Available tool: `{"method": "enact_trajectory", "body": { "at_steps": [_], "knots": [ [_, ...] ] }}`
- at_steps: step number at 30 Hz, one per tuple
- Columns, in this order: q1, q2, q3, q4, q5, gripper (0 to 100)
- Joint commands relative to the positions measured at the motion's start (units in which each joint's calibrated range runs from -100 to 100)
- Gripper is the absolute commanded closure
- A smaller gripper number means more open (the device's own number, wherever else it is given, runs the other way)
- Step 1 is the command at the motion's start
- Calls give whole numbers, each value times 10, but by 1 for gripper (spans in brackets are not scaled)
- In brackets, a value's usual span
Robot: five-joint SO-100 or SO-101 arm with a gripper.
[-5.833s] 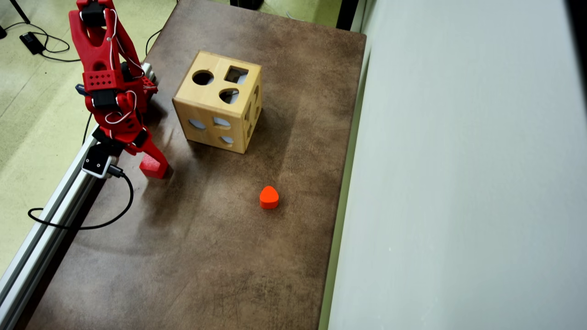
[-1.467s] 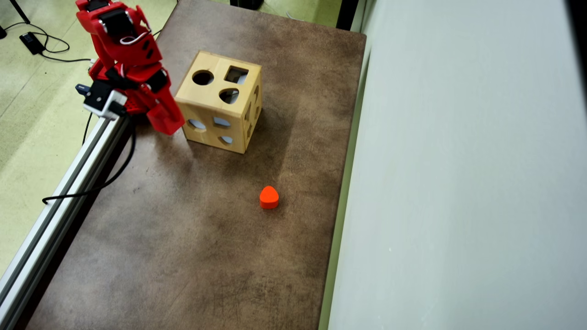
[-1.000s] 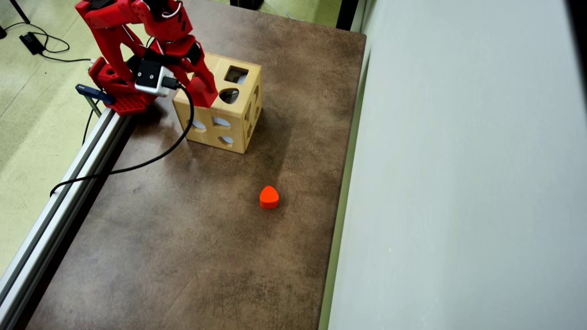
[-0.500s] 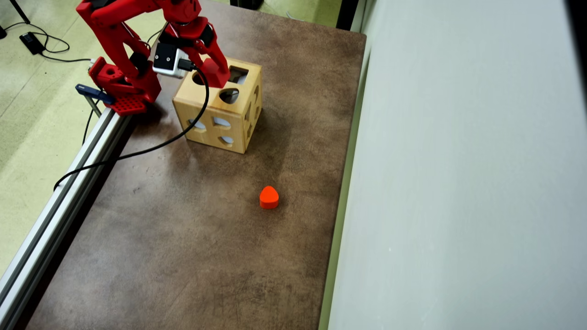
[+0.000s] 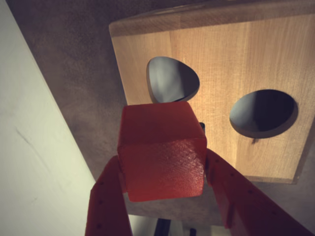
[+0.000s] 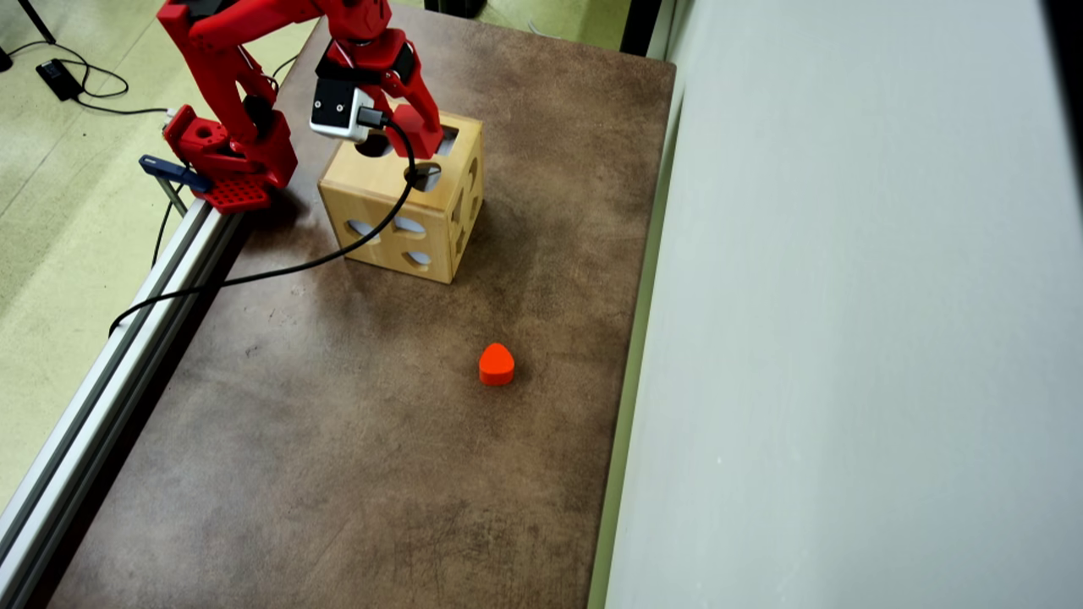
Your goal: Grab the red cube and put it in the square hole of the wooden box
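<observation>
Here the pincer (image 5: pixel 165 169), clamped on the red cube (image 5: pixel 161 150), hovers above the wooden box (image 6: pixel 372 199); next it likely must align with the square hole (image 6: pixel 449 135).

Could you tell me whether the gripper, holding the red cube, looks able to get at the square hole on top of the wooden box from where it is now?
Probably yes: the gripper holds the red cube just above the wooden box, beside the square hole, with nothing between.
</observation>
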Motion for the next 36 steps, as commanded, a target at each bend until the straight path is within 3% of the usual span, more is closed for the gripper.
{"method": "enact_trajectory", "body": {
  "at_steps": [1,36],
  "knots": [
    [-23,-1,-29,6,-5,98],
    [-82,54,-21,5,-5,98]
  ]
}}
